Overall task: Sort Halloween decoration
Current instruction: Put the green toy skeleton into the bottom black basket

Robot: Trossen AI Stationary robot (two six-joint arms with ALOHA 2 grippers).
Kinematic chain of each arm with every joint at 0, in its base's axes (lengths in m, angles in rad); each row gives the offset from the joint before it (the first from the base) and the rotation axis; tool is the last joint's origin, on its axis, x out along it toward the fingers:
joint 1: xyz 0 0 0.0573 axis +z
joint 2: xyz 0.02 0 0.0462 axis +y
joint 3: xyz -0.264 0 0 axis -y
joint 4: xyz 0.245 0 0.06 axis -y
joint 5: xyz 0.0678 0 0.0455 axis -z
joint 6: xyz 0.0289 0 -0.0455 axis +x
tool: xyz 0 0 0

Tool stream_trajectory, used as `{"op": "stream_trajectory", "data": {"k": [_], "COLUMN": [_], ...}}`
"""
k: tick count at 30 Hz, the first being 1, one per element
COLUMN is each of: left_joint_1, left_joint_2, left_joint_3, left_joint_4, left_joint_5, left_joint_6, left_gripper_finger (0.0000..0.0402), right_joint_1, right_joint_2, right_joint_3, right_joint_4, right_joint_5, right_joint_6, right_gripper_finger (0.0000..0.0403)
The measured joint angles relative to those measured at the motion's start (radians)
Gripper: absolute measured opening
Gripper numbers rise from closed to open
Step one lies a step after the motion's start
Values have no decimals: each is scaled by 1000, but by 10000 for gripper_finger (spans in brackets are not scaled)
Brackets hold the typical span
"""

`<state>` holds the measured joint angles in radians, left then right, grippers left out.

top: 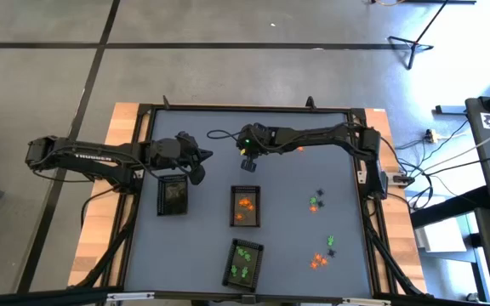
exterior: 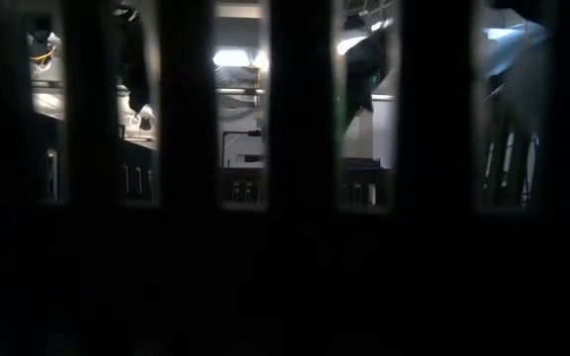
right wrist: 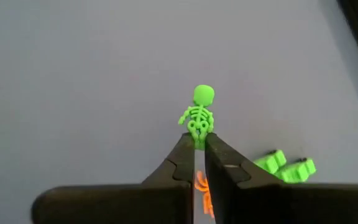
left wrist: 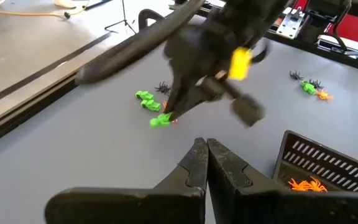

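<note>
Our right gripper (right wrist: 196,144) reaches toward the far middle of the grey table (top: 202,246), its fingers pinched narrow on the legs of a green skeleton (right wrist: 198,112), which stands up from the fingertips. Just beside it on the table lie two more green trinkets (right wrist: 286,167) and an orange trinket (right wrist: 202,185) partly hidden under the fingers.

Our left gripper (left wrist: 205,154) hovers over the far left of the table, fingers pressed together with nothing between them, above the left tray (top: 173,196).

The middle tray (top: 245,206) holds orange pieces, and the near tray (top: 244,263) holds green ones. More green, orange and black trinkets (top: 322,252) lie scattered on the right side of the table. We see dark bars with the room between them in the low view.
</note>
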<state>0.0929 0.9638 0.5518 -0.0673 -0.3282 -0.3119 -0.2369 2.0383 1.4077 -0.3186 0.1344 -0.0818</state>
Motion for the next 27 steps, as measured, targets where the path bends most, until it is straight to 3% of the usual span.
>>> {"op": "stream_trajectory", "data": {"k": [7, 12, 19, 27], "left_joint_1": [0, 0, 0, 0], "left_joint_2": [0, 0, 0, 0], "left_joint_3": [0, 0, 0, 0], "left_joint_4": [0, 1, 0, 0], "left_joint_5": [0, 0, 0, 0], "left_joint_6": [0, 0, 0, 1], "left_gripper_finger": [0, 0, 0, 0], "right_joint_1": [85, 209, 462, 689], "right_joint_2": [-141, -218, -236, -202], "right_joint_3": [-1, -1, -1, -1], "right_joint_4": [-138, -208, -177, -28], "right_joint_5": [-2, -30, -210, -207], "right_joint_6": [31, 73, 78, 90], "right_gripper_finger": [9, 6, 3, 16]}}
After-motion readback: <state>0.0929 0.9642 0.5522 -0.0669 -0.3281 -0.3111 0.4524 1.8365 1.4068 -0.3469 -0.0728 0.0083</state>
